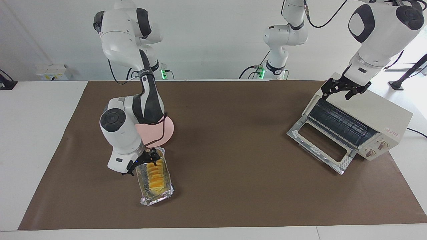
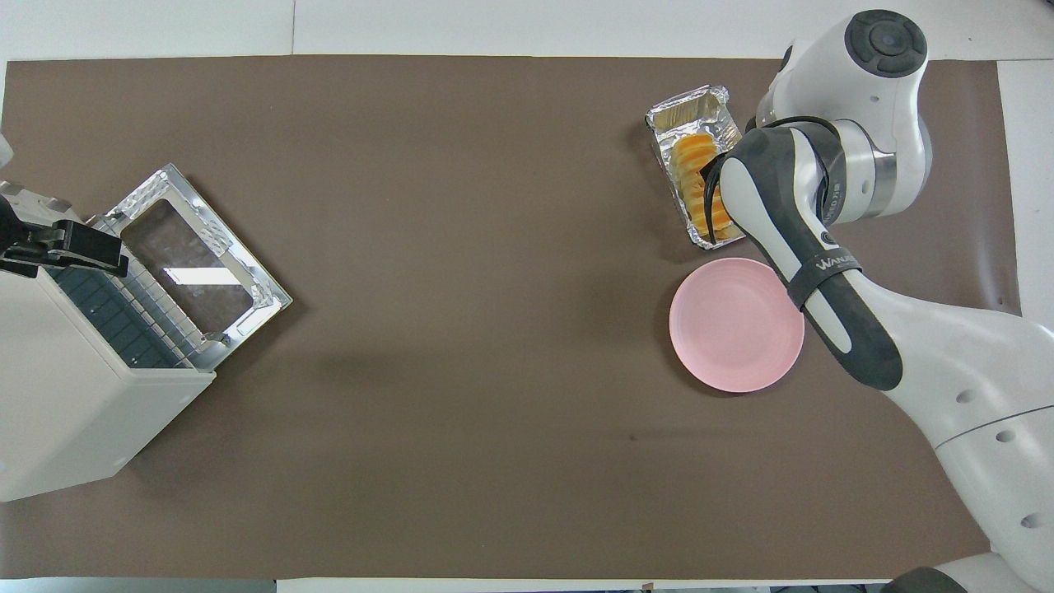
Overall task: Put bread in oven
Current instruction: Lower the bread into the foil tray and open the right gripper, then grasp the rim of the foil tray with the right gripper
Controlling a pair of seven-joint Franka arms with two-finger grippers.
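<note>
- The white worktop (image 1: 40,140) carries a brown mat (image 1: 233,160) over most of its width; a plain pale wall rises at the robots' end, with cables and small lit green units at the arm bases.
- The right gripper (image 1: 141,163) is low over the edge of the foil tray (image 1: 156,197), at the tray's end nearer the robots, its fingers spread apart and grasping nothing. In the overhead view the arm's own forearm hides it.
- The bread (image 1: 156,173) lies lengthwise in the foil tray, just beside the right gripper and apart from its fingers — the ridged yellow-orange slices show along most of the tray.
- The round pink plate (image 2: 733,325) sits on the mat just beside the tray, nearer the robots, partly under the right arm.
- The left gripper (image 1: 345,88) waits over the top of the oven (image 1: 383,115), fingers spread, holding nothing.
- The oven stands at the left arm's end of the worktop, well apart from the right gripper and the bread — its glass door (image 1: 320,146) is dropped open onto the mat, the dark wire rack (image 1: 337,121) showing.
</note>
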